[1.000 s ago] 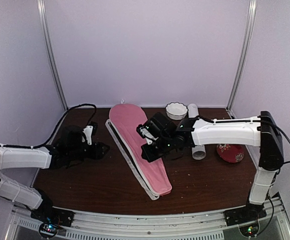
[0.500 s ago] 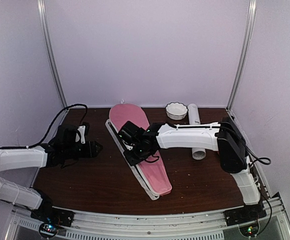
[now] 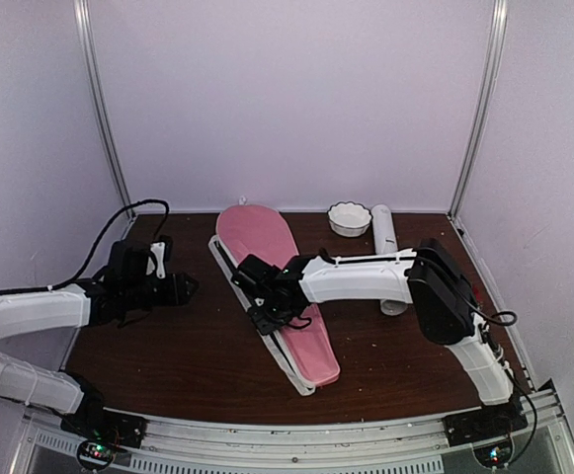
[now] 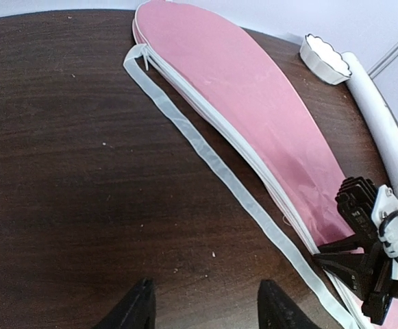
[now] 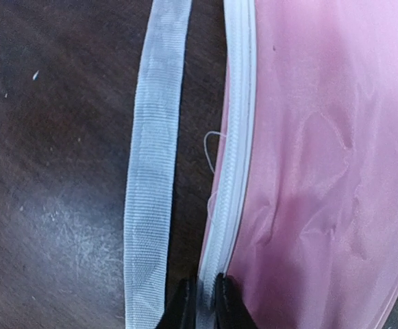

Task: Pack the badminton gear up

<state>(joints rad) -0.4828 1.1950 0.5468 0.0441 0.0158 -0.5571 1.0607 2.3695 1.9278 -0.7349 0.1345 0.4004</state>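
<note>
On the pink cover (image 5: 322,171) edge, we've got the right gripper (image 5: 203,301) clamped; left gripper (image 4: 202,305) spread apart over table (image 4: 61,205).

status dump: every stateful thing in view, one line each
pink racket cover: flat on the table, zip looks shut where visible
white strap: loose on the table beside the cover
white tube: lying on its side
scalloped bowl: upright, looks empty
left pincer: open, holding nothing, over bare table
right pincer: shut on the cover's white zip edge
</note>
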